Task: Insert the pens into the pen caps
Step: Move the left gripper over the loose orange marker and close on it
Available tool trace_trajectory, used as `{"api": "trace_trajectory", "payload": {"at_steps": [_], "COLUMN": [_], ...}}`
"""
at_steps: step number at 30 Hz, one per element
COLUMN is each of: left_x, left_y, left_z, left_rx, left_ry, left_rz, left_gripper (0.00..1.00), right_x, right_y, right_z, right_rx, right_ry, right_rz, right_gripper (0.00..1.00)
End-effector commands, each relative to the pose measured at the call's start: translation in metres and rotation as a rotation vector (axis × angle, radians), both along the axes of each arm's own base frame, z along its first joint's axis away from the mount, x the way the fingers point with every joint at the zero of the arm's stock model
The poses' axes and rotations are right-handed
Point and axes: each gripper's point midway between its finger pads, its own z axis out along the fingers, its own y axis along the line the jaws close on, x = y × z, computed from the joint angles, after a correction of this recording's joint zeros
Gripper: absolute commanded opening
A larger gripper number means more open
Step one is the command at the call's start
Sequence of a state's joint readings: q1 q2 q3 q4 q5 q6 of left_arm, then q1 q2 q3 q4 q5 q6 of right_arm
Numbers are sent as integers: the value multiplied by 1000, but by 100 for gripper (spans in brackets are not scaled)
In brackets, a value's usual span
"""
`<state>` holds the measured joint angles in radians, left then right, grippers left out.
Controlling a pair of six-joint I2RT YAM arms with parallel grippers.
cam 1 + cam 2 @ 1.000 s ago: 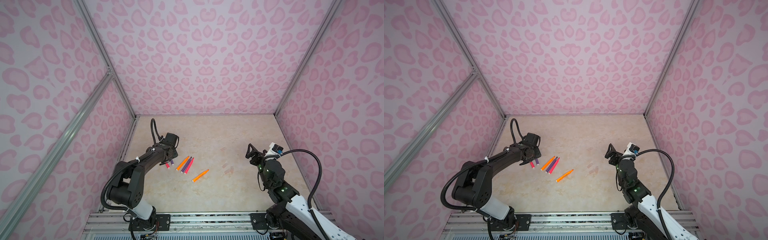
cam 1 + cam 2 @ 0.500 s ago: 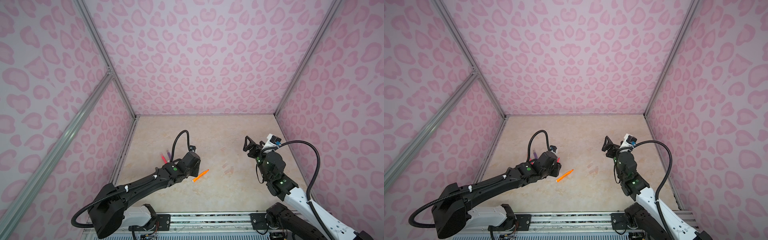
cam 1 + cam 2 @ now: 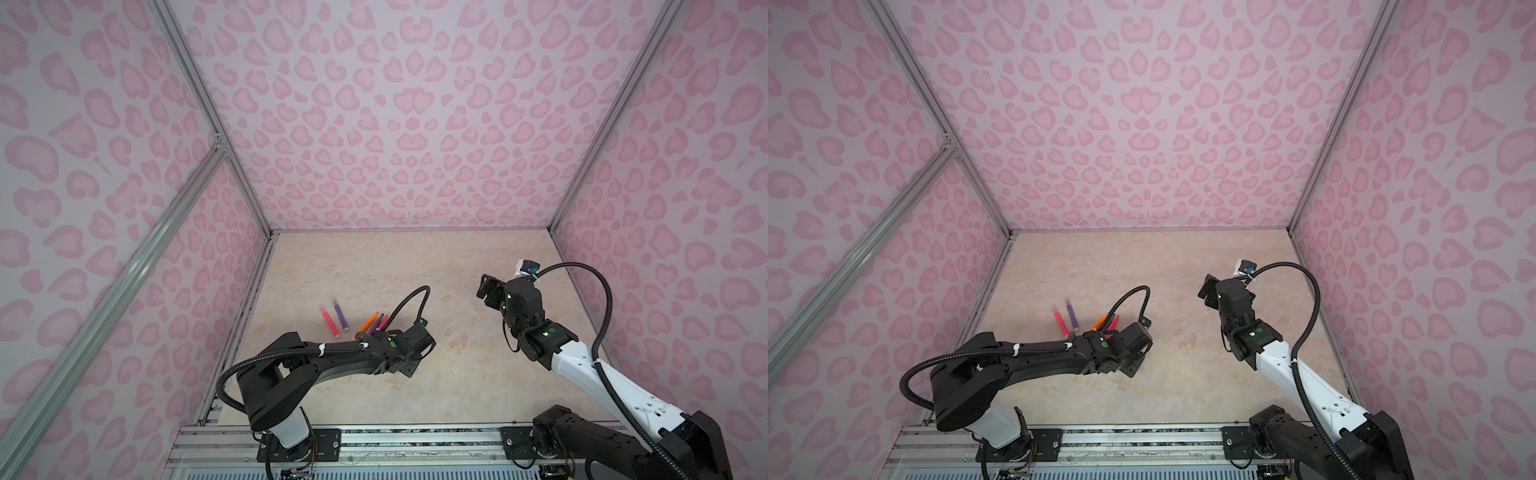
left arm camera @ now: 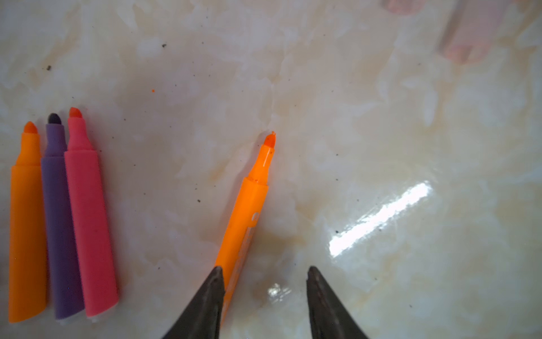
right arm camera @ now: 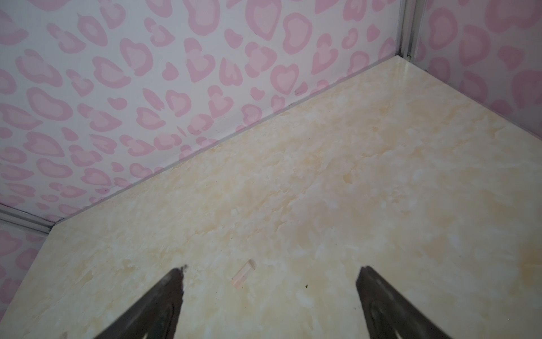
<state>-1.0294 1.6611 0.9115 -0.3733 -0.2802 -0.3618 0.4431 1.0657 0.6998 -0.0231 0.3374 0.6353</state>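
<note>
Item 1, row of three pens (image 4: 61, 223): orange, purple and pink-red, side by side and touching on the beige table (image 3: 374, 266), tips bare. Used as the reference below.
Item 2, lone orange pen (image 4: 246, 211): near the row on its pink-red side, apart from it, slanted, tip bare.
Item 3, left gripper (image 4: 265, 290): low over the lone orange pen's rear half, jaws partly parted with bare table between them. One finger (image 4: 214, 299) overlaps the barrel (contact unclear). Nothing is clasped.
Item 4, pink-red pen (image 3: 329, 322) and purple pen (image 3: 340, 316): near the row's orange side, lying together in both top views.
Item 5, pen caps (image 3: 456, 343): faint clear tubes, well apart from the row, past the left arm.
Item 6, right gripper (image 5: 271, 281): well apart from the row, above the table, jaws spread wide and empty, one cap (image 5: 243, 274) lying ahead of it
</note>
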Motion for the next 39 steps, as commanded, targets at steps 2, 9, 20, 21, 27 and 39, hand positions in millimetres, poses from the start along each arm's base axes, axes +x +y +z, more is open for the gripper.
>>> {"api": "trace_trajectory", "payload": {"at_steps": [2,9,20,21,27,39], "left_x": [9,7,5,5,3,-7], "left_y": [13,5,-2,-3,-4,-6], "left_z": [-2,-4,-15,-15,-10,-18], "left_rx": [90,68,50,49,35,37], "left_ry": [-48,-21,46,49,55,111], "left_rz": [34,7,5,2,-3,-34], "left_gripper": [51,55,34,31,30,26], "right_x": [-1,-5,-6,-5,-5,-7], "right_y": [-1,-3,-5,-5,-6,-12], "right_z": [-2,5,5,5,2,-1], "right_rx": [10,29,37,38,41,42], "right_ry": [15,-1,-8,-5,7,16], "right_rz": [2,4,1,1,-3,-20], "right_gripper": [94,93,94,94,94,94]}}
